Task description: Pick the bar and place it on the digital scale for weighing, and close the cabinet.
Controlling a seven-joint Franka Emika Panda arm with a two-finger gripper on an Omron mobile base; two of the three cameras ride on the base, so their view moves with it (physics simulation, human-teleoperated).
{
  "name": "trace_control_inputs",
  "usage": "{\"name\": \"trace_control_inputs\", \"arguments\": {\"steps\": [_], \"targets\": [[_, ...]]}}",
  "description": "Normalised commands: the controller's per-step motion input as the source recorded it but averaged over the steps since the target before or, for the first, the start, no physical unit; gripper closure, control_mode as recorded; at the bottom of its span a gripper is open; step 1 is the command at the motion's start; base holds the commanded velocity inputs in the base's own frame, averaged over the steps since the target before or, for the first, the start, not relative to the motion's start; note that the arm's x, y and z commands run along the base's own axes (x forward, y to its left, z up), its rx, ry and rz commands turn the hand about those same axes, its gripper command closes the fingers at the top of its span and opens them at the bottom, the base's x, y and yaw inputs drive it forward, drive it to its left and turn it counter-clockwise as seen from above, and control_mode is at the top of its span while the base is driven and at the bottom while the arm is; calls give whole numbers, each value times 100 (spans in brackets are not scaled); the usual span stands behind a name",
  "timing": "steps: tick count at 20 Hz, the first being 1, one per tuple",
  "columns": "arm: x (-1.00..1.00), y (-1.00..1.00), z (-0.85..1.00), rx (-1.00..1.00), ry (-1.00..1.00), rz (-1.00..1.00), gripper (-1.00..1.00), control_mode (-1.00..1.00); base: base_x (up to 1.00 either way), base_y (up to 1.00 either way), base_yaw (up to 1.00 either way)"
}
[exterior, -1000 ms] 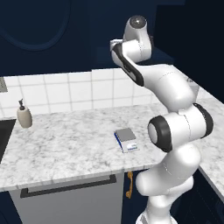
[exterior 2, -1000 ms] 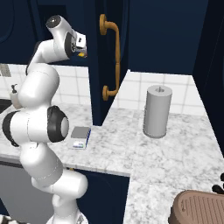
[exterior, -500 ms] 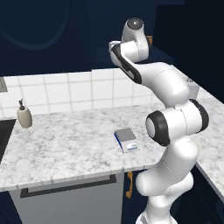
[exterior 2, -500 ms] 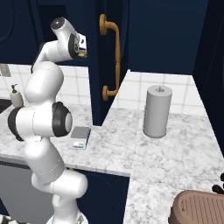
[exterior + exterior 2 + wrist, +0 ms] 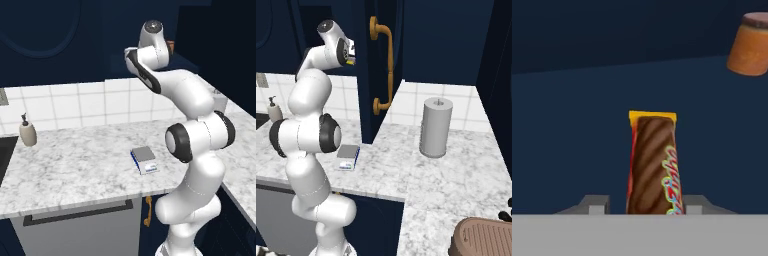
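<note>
since the earlier frame, jaws have narrowed: two-finger gripper (image 5: 643,204) clamps the brown, yellow-ended bar (image 5: 653,165), long axis running straight away from it.

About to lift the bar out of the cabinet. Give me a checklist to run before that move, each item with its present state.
1. Bar between the gripper fingertips: ok, one on each side in the hand view.
2. Firm grip: cannot tell, contact not visible.
3. Orange can apart from bar: ok.
4. Digital scale platform bare: ok.
5. Cabinet door open for withdrawal: ok.
6. Paper towel roll away from scale: ok.
</note>
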Motion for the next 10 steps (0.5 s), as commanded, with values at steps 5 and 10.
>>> {"name": "trace_control_inputs", "arguments": {"steps": [5, 10], "targets": [[-11, 37, -11, 0, 0, -1, 100, -100, 0, 0, 0], [-85, 53, 0, 1, -2, -6, 100, -100, 0, 0, 0]]}}
